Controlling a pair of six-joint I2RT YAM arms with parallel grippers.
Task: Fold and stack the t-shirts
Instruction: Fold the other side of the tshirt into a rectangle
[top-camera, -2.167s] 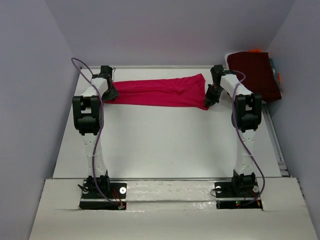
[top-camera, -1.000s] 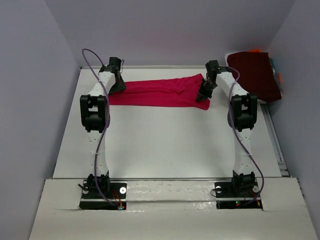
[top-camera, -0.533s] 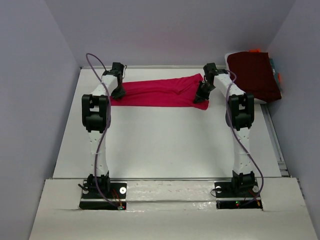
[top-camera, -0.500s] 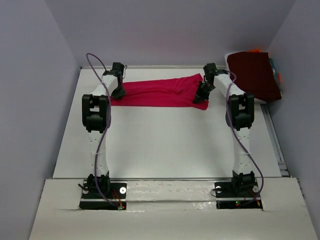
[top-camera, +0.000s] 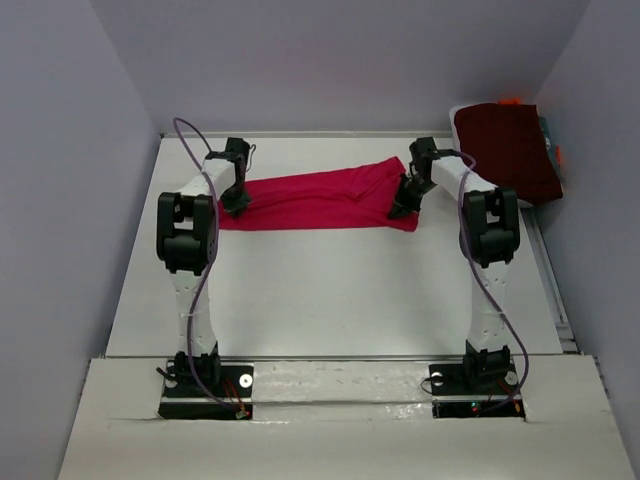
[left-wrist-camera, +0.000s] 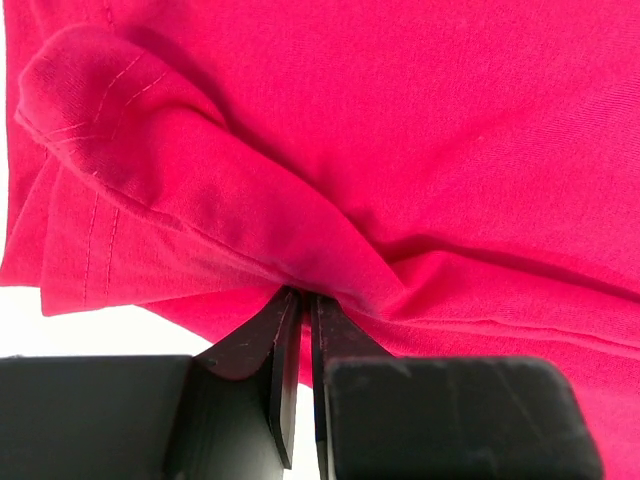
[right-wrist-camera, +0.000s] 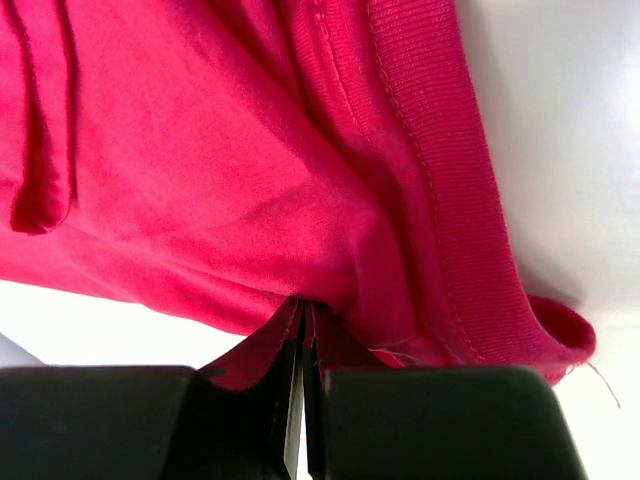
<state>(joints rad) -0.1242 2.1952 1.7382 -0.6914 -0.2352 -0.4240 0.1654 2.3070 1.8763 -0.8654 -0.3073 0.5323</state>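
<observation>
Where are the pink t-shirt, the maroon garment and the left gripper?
pink t-shirt (top-camera: 320, 198): top view, middle of the cloth.
maroon garment (top-camera: 510, 150): top view, its upper face.
left gripper (left-wrist-camera: 298, 298): left wrist view, between its fingertips.

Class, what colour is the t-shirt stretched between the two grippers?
Bright crimson-pink; the t-shirt shows best in the left wrist view.

Two t-shirts on show: one crimson-pink tee (top-camera: 320, 198), and one dark maroon tee (top-camera: 510, 145) off to its right. Two grippers, count them: left gripper (left-wrist-camera: 298, 300) at the crimson-pink tee's left end, right gripper (right-wrist-camera: 303, 310) at its right end. One table (top-camera: 330, 290)
</observation>
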